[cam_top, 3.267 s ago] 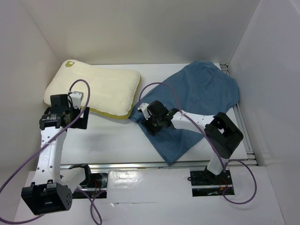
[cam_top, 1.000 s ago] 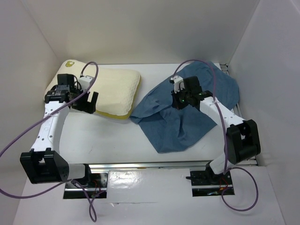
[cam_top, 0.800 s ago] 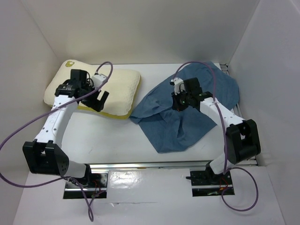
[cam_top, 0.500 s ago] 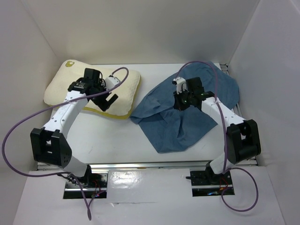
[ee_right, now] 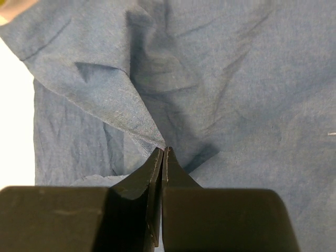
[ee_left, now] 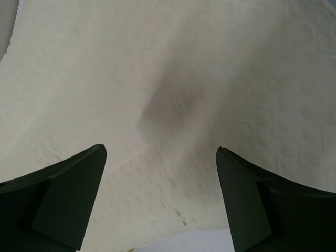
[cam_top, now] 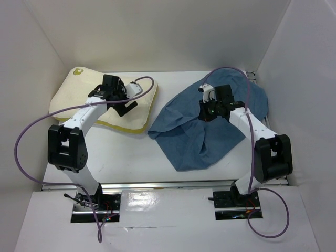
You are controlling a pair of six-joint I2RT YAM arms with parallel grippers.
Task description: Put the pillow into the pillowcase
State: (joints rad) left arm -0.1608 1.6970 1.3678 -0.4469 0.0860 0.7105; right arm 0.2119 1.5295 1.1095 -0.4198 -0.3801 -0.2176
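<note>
A robot lab: plain white walls (cam_top: 157,31) box in a worktop (cam_top: 131,152), with robot arms (cam_top: 89,112) bolted to a metal rail (cam_top: 157,185).

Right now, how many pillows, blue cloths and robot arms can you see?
pillow: 1
pillowcase (the blue cloth): 1
robot arms: 2, the left arm and the right arm
Total: 4

Bright, even white light throughout, with a soft grey shadow on the pillow (ee_left: 170,102) close up.
</note>
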